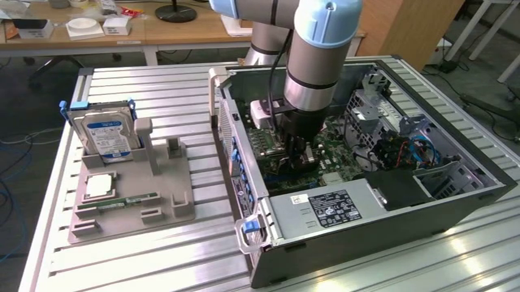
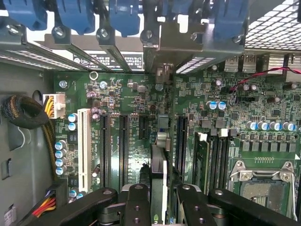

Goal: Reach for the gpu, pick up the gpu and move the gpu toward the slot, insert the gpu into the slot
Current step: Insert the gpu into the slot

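Green gpu is clamped edge-on between the black fingers of the gripper, partly closed, extended ahead of them over the motherboard.

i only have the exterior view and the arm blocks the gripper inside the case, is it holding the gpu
Observer: Yes. In the wrist view the gripper is shut on the gpu, which is seen edge-on between its fingers.
Operator: where is the card over the board
Observer: It stands upright over the motherboard, with long black slots on either side of it.
Operator: is it seated
Observer: I cannot tell, because the card hides what lies under it. The white slot further along is empty.
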`<state>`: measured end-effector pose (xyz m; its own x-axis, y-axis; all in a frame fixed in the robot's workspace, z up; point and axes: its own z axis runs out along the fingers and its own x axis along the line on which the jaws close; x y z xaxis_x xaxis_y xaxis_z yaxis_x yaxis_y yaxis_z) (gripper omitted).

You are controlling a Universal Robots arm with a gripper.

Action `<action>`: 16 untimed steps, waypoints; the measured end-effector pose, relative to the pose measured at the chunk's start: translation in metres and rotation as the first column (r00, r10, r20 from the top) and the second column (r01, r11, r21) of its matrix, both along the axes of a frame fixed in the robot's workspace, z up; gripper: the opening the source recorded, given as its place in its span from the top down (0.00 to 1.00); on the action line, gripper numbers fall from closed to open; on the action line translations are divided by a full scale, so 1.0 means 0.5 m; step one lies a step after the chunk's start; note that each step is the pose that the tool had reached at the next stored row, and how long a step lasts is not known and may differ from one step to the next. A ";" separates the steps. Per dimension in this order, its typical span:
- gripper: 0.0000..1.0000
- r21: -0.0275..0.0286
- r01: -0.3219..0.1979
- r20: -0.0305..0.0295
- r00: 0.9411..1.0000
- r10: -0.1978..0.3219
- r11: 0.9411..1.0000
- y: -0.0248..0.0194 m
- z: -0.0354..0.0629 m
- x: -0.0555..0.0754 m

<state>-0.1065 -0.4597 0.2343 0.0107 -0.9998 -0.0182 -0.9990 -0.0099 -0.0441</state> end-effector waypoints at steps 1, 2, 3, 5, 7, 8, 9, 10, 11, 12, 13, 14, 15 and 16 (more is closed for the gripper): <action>0.73 0.000 -0.001 0.000 1.000 0.001 1.000 0.0000 0.000 -0.001; 0.73 0.000 -0.001 0.000 1.000 0.001 1.000 0.0000 0.000 -0.002; 0.73 0.000 -0.002 0.000 1.000 0.002 1.000 0.0000 0.000 -0.003; 0.73 -0.001 -0.002 0.001 1.000 0.002 1.000 0.0000 0.000 -0.004; 0.73 -0.001 -0.003 0.001 1.000 0.003 1.000 -0.0002 0.000 -0.005; 0.73 -0.001 -0.003 0.001 1.000 0.003 1.000 -0.0002 0.000 -0.005; 0.73 -0.001 -0.003 0.001 1.000 0.003 1.000 -0.0003 0.000 -0.006; 0.73 -0.001 -0.003 0.001 1.000 0.003 1.000 -0.0003 0.000 -0.006; 0.73 -0.001 -0.003 0.001 1.000 0.003 1.000 -0.0003 0.000 -0.006; 0.73 -0.001 -0.003 0.001 1.000 0.003 1.000 -0.0003 0.000 -0.006; 0.73 -0.001 -0.003 0.001 1.000 0.003 1.000 -0.0003 0.000 -0.006; 0.73 0.000 -0.003 0.001 1.000 0.003 1.000 -0.0002 0.000 -0.006; 0.73 -0.001 -0.003 0.001 1.000 0.003 1.000 -0.0002 0.000 -0.006; 0.73 -0.001 -0.003 0.001 1.000 0.003 1.000 -0.0001 0.000 -0.007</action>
